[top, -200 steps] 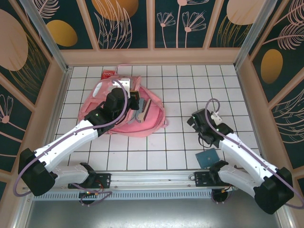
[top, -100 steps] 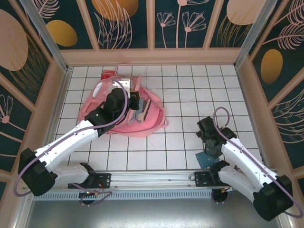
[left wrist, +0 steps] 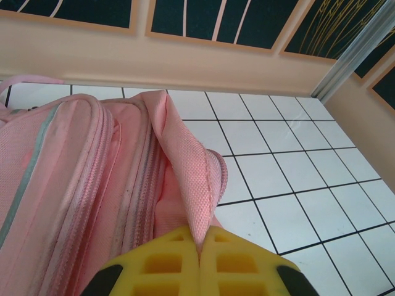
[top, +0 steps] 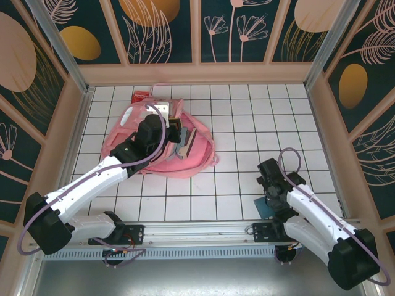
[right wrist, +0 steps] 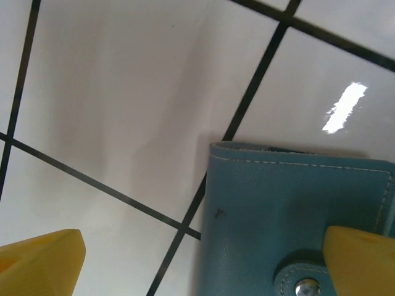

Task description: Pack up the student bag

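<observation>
1. While the left gripper (left wrist: 199,243) pinches tight on a pink flap of the student bag (left wrist: 80,185), the bag lies on the far left of the white tiled table (top: 247,123).
2. A small red thing (top: 141,95) lies just beside the bag, by the back wall.
3. The right gripper (right wrist: 200,246) hangs spread wide over a blue wallet (right wrist: 290,203) near the table's front edge, gripping nothing.
4. Open tiles stretch between the bag and the wallet.

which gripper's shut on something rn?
The left gripper, pinching a flap of the student bag. The right gripper hangs open over a teal wallet.
</observation>
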